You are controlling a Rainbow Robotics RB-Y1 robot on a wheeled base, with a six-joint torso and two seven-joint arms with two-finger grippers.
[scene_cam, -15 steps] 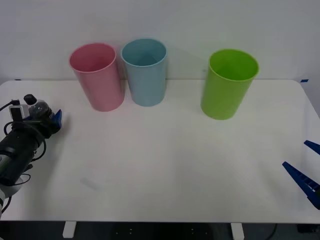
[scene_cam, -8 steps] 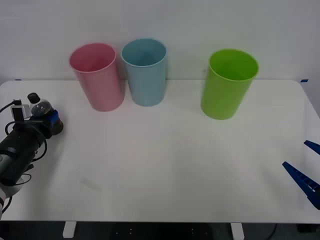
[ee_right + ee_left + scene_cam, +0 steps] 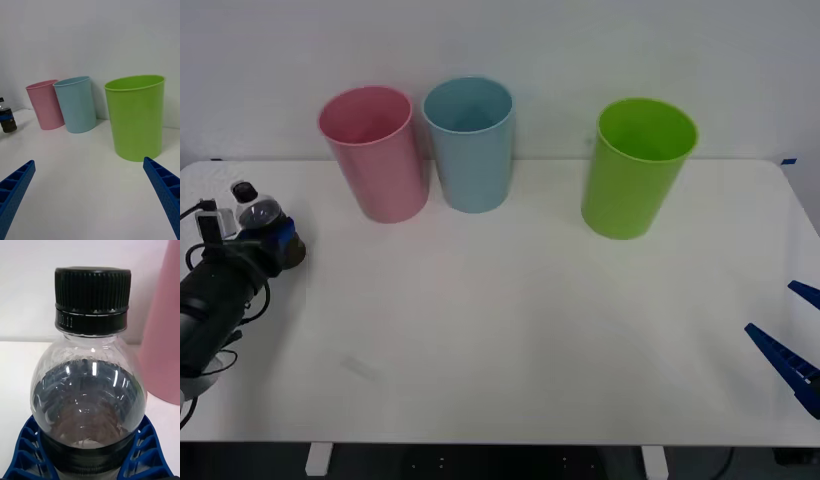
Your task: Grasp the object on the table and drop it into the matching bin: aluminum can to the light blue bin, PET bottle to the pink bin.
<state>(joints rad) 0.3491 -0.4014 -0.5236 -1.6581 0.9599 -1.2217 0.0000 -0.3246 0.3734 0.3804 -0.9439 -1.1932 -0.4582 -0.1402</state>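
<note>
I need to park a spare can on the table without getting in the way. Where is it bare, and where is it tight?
Bare: the wide white table in front of the bins, and between the light blue bin and lime green bin. Tight: the pink bin nearly touches the blue one, and the left pincer grips the PET bottle at the left edge.

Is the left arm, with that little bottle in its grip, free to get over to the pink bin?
Probably yes. The left gripper is closed around the PET bottle, and only bare table lies between it and the nearby pink bin, whose mouth is open.
</note>
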